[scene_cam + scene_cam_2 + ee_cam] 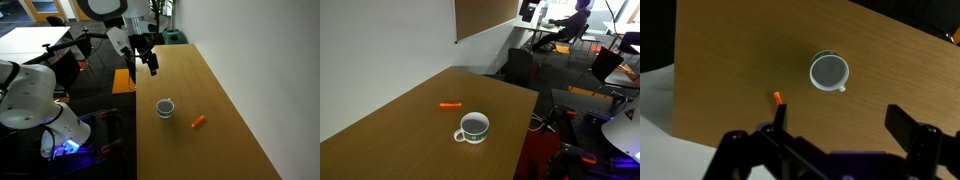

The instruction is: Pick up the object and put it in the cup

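the wooden tabletop (235, 110) takes up most of the wrist view, and it shows light brown in an exterior view (390, 145) and from the wrist (730, 50). your white arm (103, 8) comes in from the far left in an exterior view and bends down over the far end of the tabletop. the hand (152, 68) hangs in the air there, well apart from both things below. in the wrist view the hand (838, 118) is spread wide, one dark finger (779, 115) on the left and the other on the right, with nothing between them. the cup (165, 107) stands upright near the middle of the tabletop. it is pale outside and dark inside, with a small handle that shows in the other exterior view (473, 127), and from the wrist (828, 72) it appears as a round ring seen from above. the orange stick (199, 122) lies flat on the tabletop just right of the cup and a little nearer, not touching it. it also shows in the other exterior view (450, 104), and in the wrist view (777, 98) it sits just above the tip of the left finger.
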